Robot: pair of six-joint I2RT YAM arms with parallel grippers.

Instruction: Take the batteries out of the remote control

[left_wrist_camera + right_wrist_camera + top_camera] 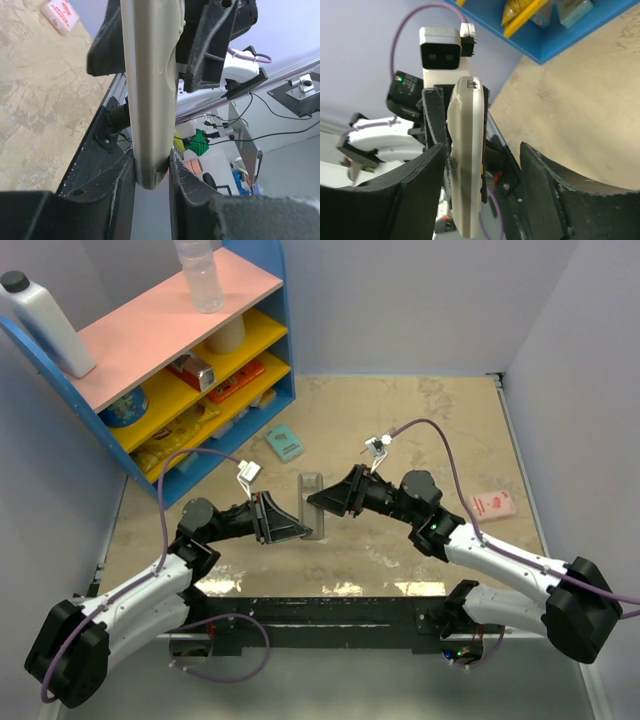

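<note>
The remote control (311, 502) is a slim grey bar held off the table at the middle. My left gripper (298, 526) is shut on its near end. In the left wrist view the remote (150, 90) stands up from between the fingers (120, 185). My right gripper (318, 499) is open around the remote's upper part. In the right wrist view the remote (465, 165) lies against the left finger (427, 170), and the right finger (545, 180) stands apart from it. The right gripper (215, 40) also shows in the left wrist view. The batteries are hidden.
A teal flat box (285, 442) lies behind the remote. A pink packet (491, 505) lies at the right and shows in the left wrist view (60, 15). A blue shelf unit (200, 370) with a bottle (200, 275) and a white jug (45, 320) stands at the back left.
</note>
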